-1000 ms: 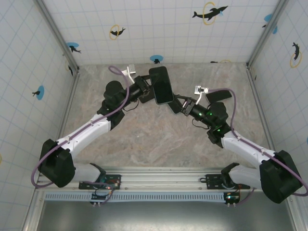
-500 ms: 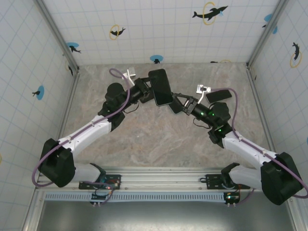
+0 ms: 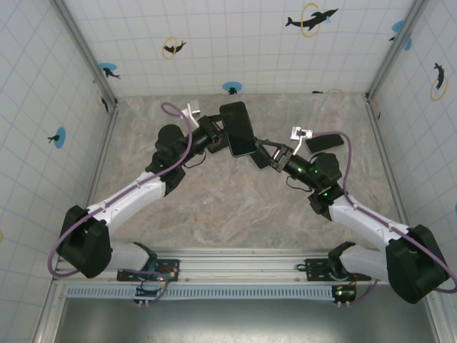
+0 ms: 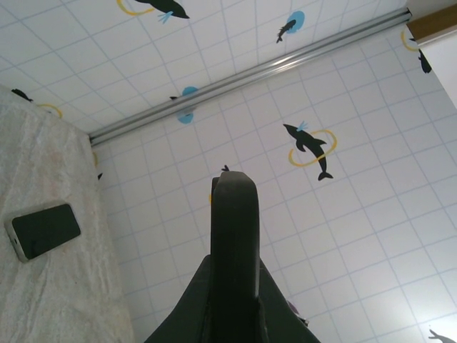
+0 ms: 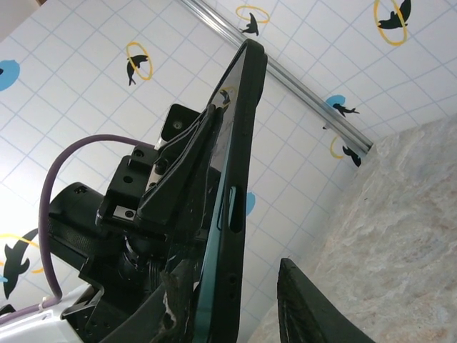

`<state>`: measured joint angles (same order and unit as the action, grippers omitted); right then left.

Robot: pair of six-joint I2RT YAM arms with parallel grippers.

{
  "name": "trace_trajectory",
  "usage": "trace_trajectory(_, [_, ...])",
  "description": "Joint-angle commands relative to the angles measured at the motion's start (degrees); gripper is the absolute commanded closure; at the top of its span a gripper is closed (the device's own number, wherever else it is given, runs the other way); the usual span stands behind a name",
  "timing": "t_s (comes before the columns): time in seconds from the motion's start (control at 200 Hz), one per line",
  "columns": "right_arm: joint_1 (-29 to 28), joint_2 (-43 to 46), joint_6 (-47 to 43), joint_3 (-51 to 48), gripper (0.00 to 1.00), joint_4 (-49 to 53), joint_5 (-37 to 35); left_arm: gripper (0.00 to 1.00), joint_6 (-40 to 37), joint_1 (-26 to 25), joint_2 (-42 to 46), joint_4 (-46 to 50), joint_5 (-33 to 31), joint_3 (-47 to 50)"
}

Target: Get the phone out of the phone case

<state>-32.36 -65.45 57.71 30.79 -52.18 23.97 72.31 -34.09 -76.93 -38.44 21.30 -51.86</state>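
The phone (image 3: 239,128), dark screen facing up, sits in its black phone case (image 5: 243,143) and is held in the air above the table's back middle. My left gripper (image 3: 218,133) is shut on the case's left long side; in the left wrist view the case edge (image 4: 234,236) stands between my fingers. My right gripper (image 3: 262,153) is open around the phone's lower end. In the right wrist view its left finger (image 5: 166,304) lies against the teal edge (image 5: 208,289) beside the case. Its right finger (image 5: 307,304) stands clear of the case with a gap.
A second dark phone (image 3: 323,141) lies flat on the marbled table (image 3: 235,207) at the back right, also seen as a dark phone (image 4: 44,230) in the left wrist view. Tiled walls with dolphin stickers (image 3: 311,19) close in three sides.
The right gripper has slid up around the phone's lower end and its jaws have narrowed. The left gripper has kept its hold, with the phone shifted slightly.
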Motion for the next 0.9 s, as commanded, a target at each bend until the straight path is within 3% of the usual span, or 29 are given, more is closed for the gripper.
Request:
trace_trajectory(0.0, [-0.6,-0.7,0.2,-0.8,0.67,-1.1,0.5,1.0,2.7,-0.3,0.6,-7.9,0.2,-0.5])
trace_trajectory(0.3, [1.0,-0.6,5.4,-2.3,0.67,-8.1,-0.1,1.0,1.9,-0.3,1.3,-7.0,0.5,0.0])
trace_trajectory(0.896, [1.7,-1.5,8.8,-4.9,0.69,-11.4,0.8,1.0,3.4,-0.3,0.3,-9.7,2.1,-0.6])
